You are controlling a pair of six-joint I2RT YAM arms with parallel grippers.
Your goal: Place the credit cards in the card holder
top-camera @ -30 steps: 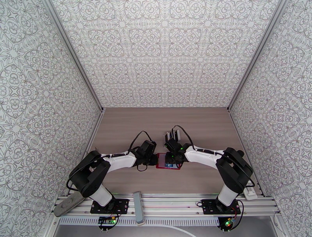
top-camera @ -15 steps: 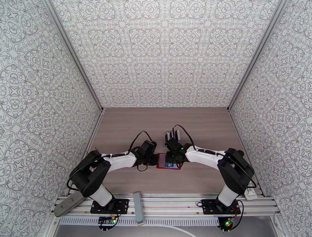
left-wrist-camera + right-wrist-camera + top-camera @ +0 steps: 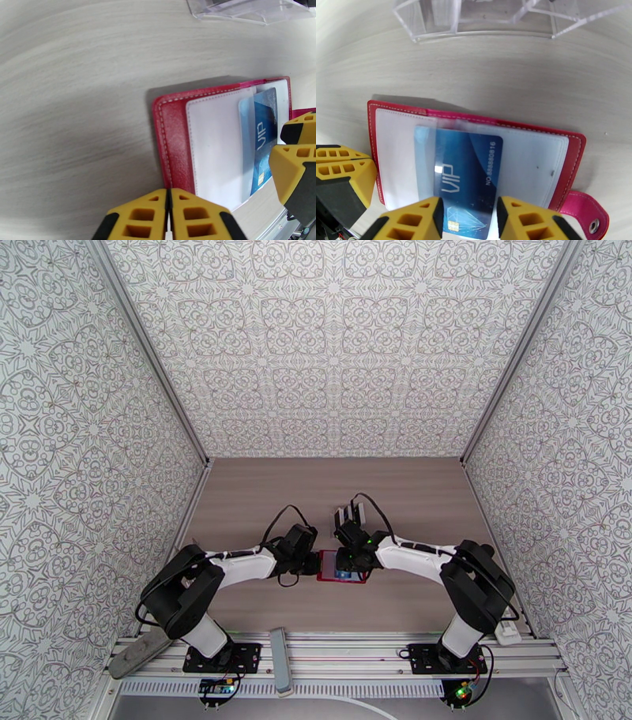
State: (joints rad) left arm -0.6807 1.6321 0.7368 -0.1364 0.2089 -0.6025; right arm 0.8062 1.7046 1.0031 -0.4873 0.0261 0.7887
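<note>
The red card holder (image 3: 574, 158) lies open on the table, pale clear pockets facing up; it is also in the left wrist view (image 3: 173, 146) and from above (image 3: 325, 575). A blue credit card (image 3: 468, 169) marked VIP sits partly under the clear pocket, its near end sticking out. My right gripper (image 3: 470, 221) is open above that near end, its yellow fingers apart. My left gripper (image 3: 170, 213) is shut with nothing in it, its tips at the holder's left edge (image 3: 339, 165).
A clear acrylic stand (image 3: 474, 19) stands on the table just beyond the holder; from above it shows dark and pale cards (image 3: 351, 515). A grey bar (image 3: 278, 649) lies on the front rail between the arm bases. Patterned walls enclose three sides.
</note>
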